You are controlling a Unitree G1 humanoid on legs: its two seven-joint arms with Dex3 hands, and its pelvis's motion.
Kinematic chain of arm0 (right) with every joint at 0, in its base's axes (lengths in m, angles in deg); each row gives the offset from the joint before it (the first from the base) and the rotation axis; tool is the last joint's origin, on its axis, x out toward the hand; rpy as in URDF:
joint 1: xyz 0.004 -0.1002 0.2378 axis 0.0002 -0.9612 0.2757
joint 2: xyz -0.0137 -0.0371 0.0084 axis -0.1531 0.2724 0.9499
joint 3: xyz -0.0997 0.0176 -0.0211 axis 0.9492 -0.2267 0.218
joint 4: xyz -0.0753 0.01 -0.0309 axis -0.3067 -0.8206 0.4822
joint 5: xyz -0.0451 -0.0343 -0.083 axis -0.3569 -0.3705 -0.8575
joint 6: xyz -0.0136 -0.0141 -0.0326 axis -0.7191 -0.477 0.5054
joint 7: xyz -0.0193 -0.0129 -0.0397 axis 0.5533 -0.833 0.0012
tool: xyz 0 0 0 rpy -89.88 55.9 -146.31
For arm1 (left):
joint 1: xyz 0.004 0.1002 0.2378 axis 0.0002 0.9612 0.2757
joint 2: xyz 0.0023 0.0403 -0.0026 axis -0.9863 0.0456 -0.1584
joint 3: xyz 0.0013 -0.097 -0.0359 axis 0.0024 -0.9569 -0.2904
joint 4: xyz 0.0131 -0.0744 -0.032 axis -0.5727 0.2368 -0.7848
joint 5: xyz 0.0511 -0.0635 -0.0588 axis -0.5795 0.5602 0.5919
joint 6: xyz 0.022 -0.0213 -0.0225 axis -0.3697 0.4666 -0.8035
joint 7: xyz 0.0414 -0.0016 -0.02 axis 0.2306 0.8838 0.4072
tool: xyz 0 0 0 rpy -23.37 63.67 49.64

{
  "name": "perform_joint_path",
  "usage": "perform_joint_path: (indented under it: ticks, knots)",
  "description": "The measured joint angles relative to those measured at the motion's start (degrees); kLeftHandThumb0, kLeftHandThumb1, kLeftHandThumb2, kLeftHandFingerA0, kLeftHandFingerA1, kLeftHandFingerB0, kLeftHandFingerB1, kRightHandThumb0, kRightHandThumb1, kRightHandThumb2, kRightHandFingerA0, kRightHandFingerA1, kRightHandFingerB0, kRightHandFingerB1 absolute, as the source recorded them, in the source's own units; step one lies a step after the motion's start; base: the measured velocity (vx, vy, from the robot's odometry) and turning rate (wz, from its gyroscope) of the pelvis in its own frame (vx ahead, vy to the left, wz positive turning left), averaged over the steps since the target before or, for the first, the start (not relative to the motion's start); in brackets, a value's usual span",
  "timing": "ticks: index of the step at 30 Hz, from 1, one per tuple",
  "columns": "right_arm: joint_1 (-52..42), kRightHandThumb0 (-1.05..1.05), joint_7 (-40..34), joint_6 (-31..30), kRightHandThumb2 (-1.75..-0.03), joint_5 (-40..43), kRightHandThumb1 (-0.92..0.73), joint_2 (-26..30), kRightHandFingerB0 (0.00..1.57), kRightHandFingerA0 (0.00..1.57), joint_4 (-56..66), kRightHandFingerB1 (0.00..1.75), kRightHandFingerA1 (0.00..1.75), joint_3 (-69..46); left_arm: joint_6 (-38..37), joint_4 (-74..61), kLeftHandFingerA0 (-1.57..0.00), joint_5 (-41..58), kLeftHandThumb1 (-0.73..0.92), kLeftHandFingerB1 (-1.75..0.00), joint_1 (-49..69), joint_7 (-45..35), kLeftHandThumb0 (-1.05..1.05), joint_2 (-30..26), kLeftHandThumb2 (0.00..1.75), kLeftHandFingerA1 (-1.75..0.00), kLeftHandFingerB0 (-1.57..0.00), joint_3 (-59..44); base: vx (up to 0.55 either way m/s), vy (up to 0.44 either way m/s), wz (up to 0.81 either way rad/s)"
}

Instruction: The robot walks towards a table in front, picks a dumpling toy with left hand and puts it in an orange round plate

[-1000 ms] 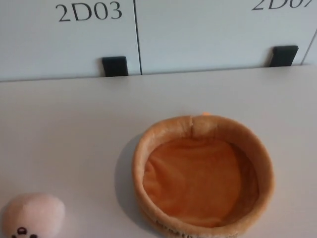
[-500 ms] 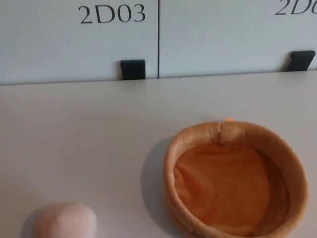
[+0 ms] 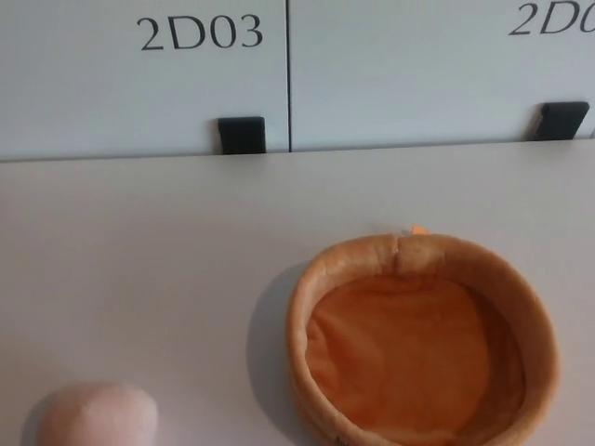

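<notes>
Head view: neither robot hand in frame, grip state unknown. Dumpling toy [image 3: 96, 415] cropped at bottom edge, apart from orange plate [image 3: 311, 288] on table [image 3: 139, 251]. Risk: blind left-hand grasp misses or nudges toy.

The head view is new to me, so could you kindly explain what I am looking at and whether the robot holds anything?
This picture comes from a camera on a humanoid robot's head, looking down at a white table. On it sits a soft orange round plate with a raised rim, empty. At the lower left edge lies a pale pink dumpling toy, apart from the plate. Behind are cabinet doors, one marked 2D03. Neither robot hand shows, so nothing is held.
</notes>
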Motion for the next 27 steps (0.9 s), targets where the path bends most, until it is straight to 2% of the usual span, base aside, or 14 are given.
perform_joint_path:
  ticks: [9, 13, 17, 20, 21, 27]
  knots:
    - [-0.27, 0.02, 0.46, -0.80, -0.57, 0.17, -0.61, 0.00, 0.35, 0.73, 1.04, 0.35, 0.47, -0.38, 1.18, -4.65, -0.39, -0.32, 0.60, -0.32, 5.42, -1.41, -0.34, -1.35, 0.59, -0.33, -0.29, -1.03, 0.00, 0.000, 0.00]
    - [0.20, 0.01, 0.67, -1.46, -0.58, 0.20, -0.63, -0.04, 0.33, 0.68, 1.03, 0.34, 0.46, -0.49, 1.64, -6.03, -0.44, -0.43, 0.62, -0.32, 5.24, -1.96, -0.39, -1.62, 0.59, -0.44, -0.29, -1.42, 0.00, 0.000, 0.00]
    - [0.21, 0.04, 1.20, -2.49, -0.58, 0.62, -0.63, -0.16, 0.33, 0.69, 2.43, 0.35, 0.47, -0.87, 1.90, -12.04, -0.46, -0.99, 0.61, -0.32, 7.77, -1.96, -0.40, -2.56, 0.59, -0.37, -0.32, -3.03, 0.00, 0.000, 0.00]
    - [0.01, 0.04, 1.98, -3.92, -0.58, 1.10, -0.62, -0.13, 0.33, 0.69, 4.81, 0.35, 0.47, -1.18, 1.31, -18.50, -0.52, -1.35, 0.61, -0.33, 12.73, -1.83, -0.35, -2.99, 0.59, -0.44, -0.37, -5.68, 0.00, 0.000, 0.00]
    - [0.05, 0.04, 2.13, -4.23, -0.58, 1.16, -0.61, -0.13, 0.33, 0.67, 5.27, 0.35, 0.46, -1.24, 0.70, -20.40, -0.50, -1.26, 0.61, -0.33, 14.59, -1.75, -0.34, -2.98, 0.59, -0.37, -0.38, -6.82, 0.00, 0.000, 0.00]
    - [0.45, 0.01, 2.52, -5.77, -0.56, 1.35, -0.60, -0.13, 0.33, 0.69, 6.80, 0.34, 0.44, -1.46, -4.53, -31.61, -0.44, 2.44, 0.58, -0.33, 27.25, -2.21, -0.35, -2.79, 0.58, -0.34, -0.39, -15.02, 0.00, 0.000, 0.00]
